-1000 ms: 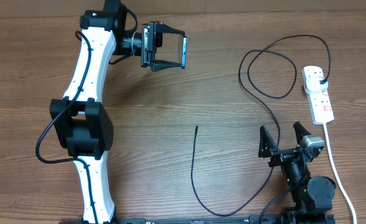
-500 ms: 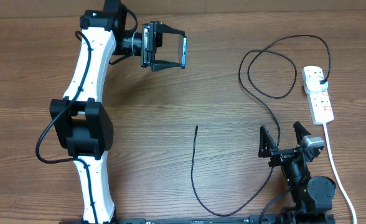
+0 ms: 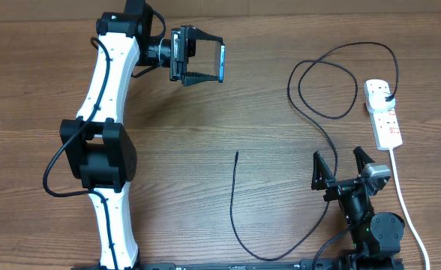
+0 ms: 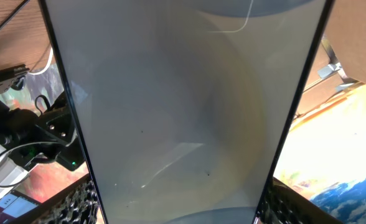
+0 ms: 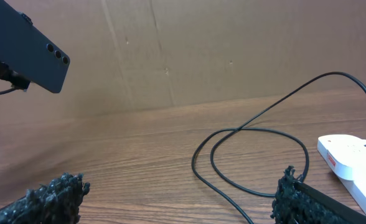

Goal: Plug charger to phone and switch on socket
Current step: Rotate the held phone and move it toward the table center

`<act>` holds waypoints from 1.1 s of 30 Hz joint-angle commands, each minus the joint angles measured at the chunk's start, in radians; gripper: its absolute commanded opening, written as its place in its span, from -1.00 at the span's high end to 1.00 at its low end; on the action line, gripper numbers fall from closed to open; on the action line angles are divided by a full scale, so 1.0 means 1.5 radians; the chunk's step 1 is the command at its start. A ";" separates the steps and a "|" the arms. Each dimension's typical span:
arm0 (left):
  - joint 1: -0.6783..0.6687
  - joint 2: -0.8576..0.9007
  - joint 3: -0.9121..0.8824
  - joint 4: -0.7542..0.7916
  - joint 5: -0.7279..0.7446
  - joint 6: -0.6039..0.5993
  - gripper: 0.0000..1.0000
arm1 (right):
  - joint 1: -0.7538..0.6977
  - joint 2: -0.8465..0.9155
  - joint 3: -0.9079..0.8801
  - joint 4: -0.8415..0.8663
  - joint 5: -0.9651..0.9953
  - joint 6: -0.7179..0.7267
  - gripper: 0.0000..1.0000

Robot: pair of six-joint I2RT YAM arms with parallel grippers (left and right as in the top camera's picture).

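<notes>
My left gripper point(image 3: 211, 60) is raised above the table's far middle part, shut on the phone point(image 3: 223, 63), whose blue screen edge shows at the fingertips. In the left wrist view the phone point(image 4: 183, 112) fills the frame between the two fingers point(image 4: 77, 202). From the right wrist its dark back point(image 5: 27, 53) hangs in the air. The charger point(image 3: 233, 202) lies loose on the table, its free tip point(image 3: 237, 154) at mid-table, its plug head point(image 3: 386, 93) in the socket point(image 3: 385, 120). My right gripper point(image 3: 342, 166) stands open and empty near the front right, beside the cable point(image 5: 258, 134).
The socket's thick white cord point(image 3: 404, 199) runs down the right side past my right arm's base. The black cable loops point(image 3: 325, 90) left of the socket point(image 5: 351, 158). A cardboard wall point(image 5: 170, 56) stands behind the wooden table point(image 3: 175, 165).
</notes>
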 commanded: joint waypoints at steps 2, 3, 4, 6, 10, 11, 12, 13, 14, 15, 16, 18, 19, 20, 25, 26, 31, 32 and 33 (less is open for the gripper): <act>0.001 -0.004 0.021 0.003 0.042 0.008 0.91 | 0.004 -0.006 -0.007 0.002 0.006 -0.003 -1.00; 0.001 -0.004 0.021 0.003 0.042 0.014 0.91 | 0.004 -0.006 -0.007 0.002 0.006 -0.003 -1.00; 0.001 -0.004 0.021 0.003 0.042 0.019 0.91 | 0.004 -0.006 -0.007 0.002 0.006 -0.003 -1.00; 0.001 -0.004 0.021 0.003 0.037 0.032 0.92 | 0.004 -0.006 -0.007 0.002 0.006 -0.003 -1.00; 0.000 -0.004 0.021 0.003 -0.002 0.051 0.92 | 0.004 -0.006 -0.007 0.002 0.006 -0.003 -1.00; 0.000 -0.004 0.021 0.002 -0.019 0.051 0.91 | 0.004 -0.006 -0.007 0.002 0.006 -0.003 -1.00; -0.001 -0.004 0.021 0.002 -0.037 0.051 0.92 | 0.004 -0.006 -0.007 0.002 0.006 -0.003 -0.99; -0.002 -0.004 0.021 0.002 -0.055 0.051 0.92 | 0.004 -0.006 -0.007 0.002 0.006 -0.003 -1.00; -0.004 -0.004 0.021 0.002 -0.078 0.051 0.91 | 0.004 -0.006 -0.007 0.002 0.006 -0.003 -1.00; -0.006 -0.004 0.021 0.002 -0.101 0.053 0.92 | 0.004 -0.006 -0.007 0.002 0.006 -0.003 -1.00; -0.008 -0.004 0.021 0.002 -0.129 0.059 0.92 | 0.004 -0.006 -0.007 0.002 0.006 -0.003 -1.00; -0.012 -0.004 0.021 -0.001 -0.180 0.069 0.91 | 0.004 -0.006 -0.007 0.002 0.006 -0.003 -1.00; -0.014 -0.004 0.021 -0.003 -0.201 0.069 0.92 | 0.004 -0.006 -0.007 0.002 0.006 -0.003 -1.00; -0.017 -0.004 0.021 -0.006 -0.237 0.069 0.91 | 0.004 -0.006 -0.007 0.002 0.006 -0.003 -1.00; -0.030 -0.004 0.021 -0.038 -0.423 0.069 0.92 | 0.004 -0.006 -0.007 0.002 0.006 -0.003 -1.00; -0.033 -0.004 0.021 -0.047 -0.464 0.068 0.92 | 0.004 -0.006 -0.007 0.002 0.006 -0.003 -1.00; -0.049 -0.004 0.021 -0.091 -0.611 0.068 0.92 | 0.004 -0.006 -0.007 0.004 0.006 -0.003 -1.00; -0.052 -0.004 0.021 -0.097 -0.631 0.068 0.92 | 0.004 -0.006 -0.007 0.004 0.006 -0.003 -1.00; -0.055 -0.004 0.021 -0.102 -0.649 0.068 0.92 | 0.004 -0.006 -0.007 0.004 0.006 -0.003 -1.00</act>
